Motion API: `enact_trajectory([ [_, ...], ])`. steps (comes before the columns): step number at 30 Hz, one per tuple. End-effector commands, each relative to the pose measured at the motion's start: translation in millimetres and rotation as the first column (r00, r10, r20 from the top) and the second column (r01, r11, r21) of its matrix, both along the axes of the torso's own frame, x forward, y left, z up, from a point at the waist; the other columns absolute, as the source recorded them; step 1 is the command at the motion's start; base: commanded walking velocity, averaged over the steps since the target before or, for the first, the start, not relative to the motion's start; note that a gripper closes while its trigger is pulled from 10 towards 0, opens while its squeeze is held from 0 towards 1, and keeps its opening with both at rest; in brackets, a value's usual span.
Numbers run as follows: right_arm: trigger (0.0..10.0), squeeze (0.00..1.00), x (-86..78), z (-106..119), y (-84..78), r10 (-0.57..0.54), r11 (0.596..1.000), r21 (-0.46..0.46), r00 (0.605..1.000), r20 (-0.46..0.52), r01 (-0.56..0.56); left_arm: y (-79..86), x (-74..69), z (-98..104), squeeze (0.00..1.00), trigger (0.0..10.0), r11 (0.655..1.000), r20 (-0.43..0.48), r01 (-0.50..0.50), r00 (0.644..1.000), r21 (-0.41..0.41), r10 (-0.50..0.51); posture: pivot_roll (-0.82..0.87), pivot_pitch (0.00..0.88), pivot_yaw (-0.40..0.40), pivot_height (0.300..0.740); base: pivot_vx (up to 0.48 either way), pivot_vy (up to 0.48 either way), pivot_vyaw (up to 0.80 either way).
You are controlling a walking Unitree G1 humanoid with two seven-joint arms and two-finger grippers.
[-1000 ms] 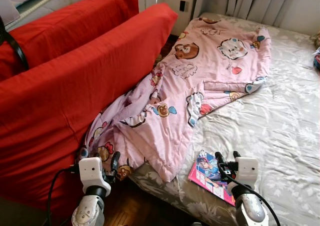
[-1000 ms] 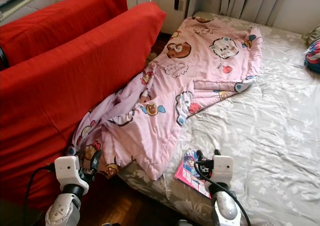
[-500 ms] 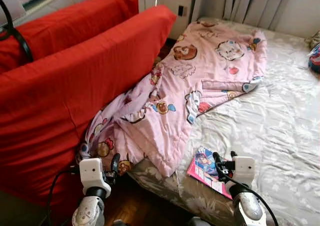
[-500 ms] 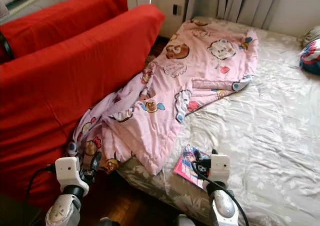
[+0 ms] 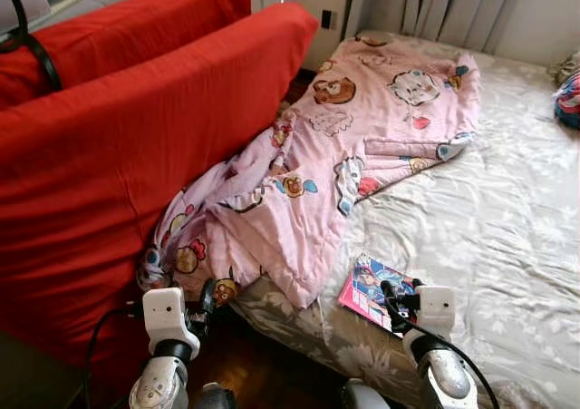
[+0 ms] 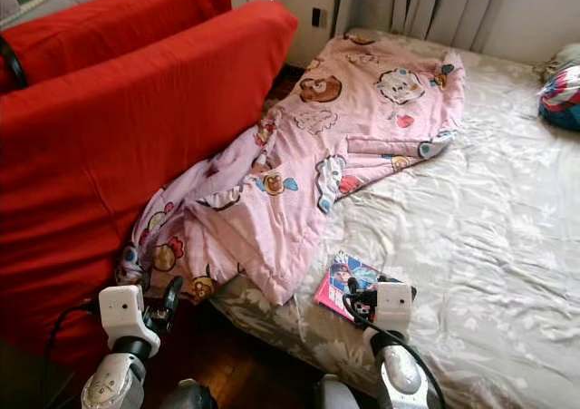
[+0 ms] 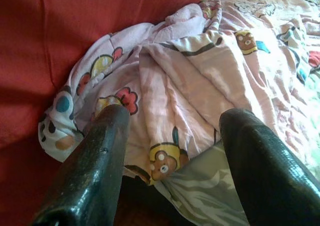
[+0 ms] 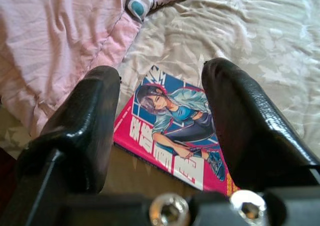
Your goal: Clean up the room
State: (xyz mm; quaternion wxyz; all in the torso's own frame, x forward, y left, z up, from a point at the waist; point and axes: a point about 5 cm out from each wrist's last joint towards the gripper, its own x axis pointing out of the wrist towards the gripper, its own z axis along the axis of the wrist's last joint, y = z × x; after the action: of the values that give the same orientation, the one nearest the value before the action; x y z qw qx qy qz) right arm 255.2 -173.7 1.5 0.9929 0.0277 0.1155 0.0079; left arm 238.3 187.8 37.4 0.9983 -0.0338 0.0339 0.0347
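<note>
Right gripper (image 8: pixel 162 131) spread wide, poised just over pink comic book (image 8: pixel 175 141) on grey bedsheet (image 5: pixel 471 219). Left gripper (image 7: pixel 172 151) likewise wide, pink blanket (image 7: pixel 200 75) ahead, perhaps untouched.

Silver left arm's black two-fingered gripper (image 7: pixel 172 151) and silver right arm's black two-fingered gripper (image 8: pixel 160 121), both raised forward, fingers spread.

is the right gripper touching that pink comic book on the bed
Apart. In the right wrist view, the right gripper hangs open above the pink comic book, whose cover shows partly between the black fingers.
</note>
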Motion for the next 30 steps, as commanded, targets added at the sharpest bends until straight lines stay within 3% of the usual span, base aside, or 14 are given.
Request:
enact_trajectory([
  [1, 10.0, 0.0, -4.7, -5.5, -0.9, -0.005, 1.0, 0.004, 1.0, -0.022, 0.005, 1.1, -2.4, -1.7, 0.0, 10.0, 1.0, -0.017, 0.0, 1.0, 0.012, 0.001, -0.08, 0.171, -0.018, 0.64, 0.0, 0.0, 0.0],
  [26, 10.0, 0.0, 0.4, -9.3, 3.1, -0.014, 1.0, 0.005, 0.999, -0.044, 0.015, 2.1, -2.8, -1.3, 0.0, 10.0, 1.0, -0.022, 0.008, 1.0, 0.011, -0.008, -0.06, 0.179, -0.014, 0.64, 0.0, 0.0, 0.0],
  [30, 10.0, 0.0, 1.2, -9.7, 4.1, -0.009, 1.0, 0.005, 0.999, -0.043, 0.01, 2.2, -3.2, -1.3, 0.0, 10.0, 1.0, -0.026, 0.009, 1.0, 0.011, -0.008, -0.06, 0.181, -0.013, 0.61, 0.0, 0.0, 0.0],
])
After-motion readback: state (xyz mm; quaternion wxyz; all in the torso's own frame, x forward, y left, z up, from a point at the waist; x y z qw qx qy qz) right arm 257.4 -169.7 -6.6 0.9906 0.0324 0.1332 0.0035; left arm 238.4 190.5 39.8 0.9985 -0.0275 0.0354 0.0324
